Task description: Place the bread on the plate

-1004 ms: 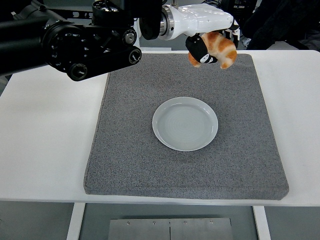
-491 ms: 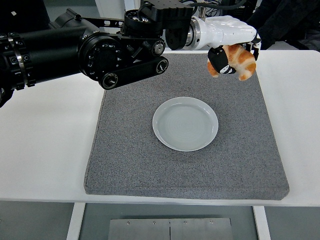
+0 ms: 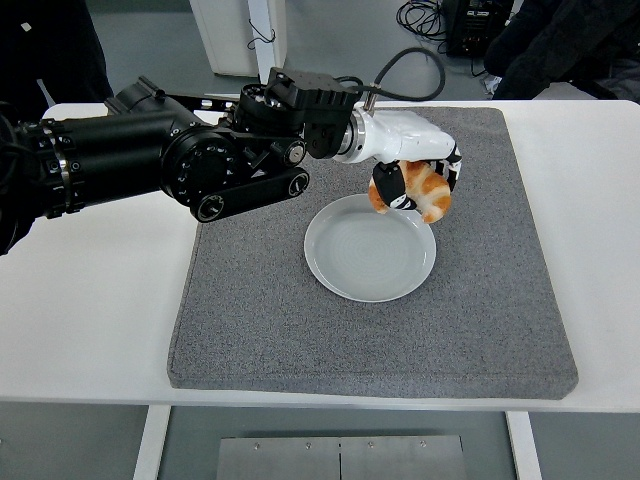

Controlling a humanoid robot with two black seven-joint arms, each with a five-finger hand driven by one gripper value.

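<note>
Bright even overhead light, sharp focus, soft faint shadows, mild sheen on the plate [image 3: 370,262]

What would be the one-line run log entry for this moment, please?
left hand: shut on bread | bread: held above far rim of plate, not released | plate: empty, on grey mat | right arm: not in view

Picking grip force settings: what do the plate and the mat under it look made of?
The plate looks like glazed ceramic or hard plastic: smooth, pale grey, faintly glossy. The mat looks like dense felt or foam: speckled grey, matte, with thick soft edges.
</note>
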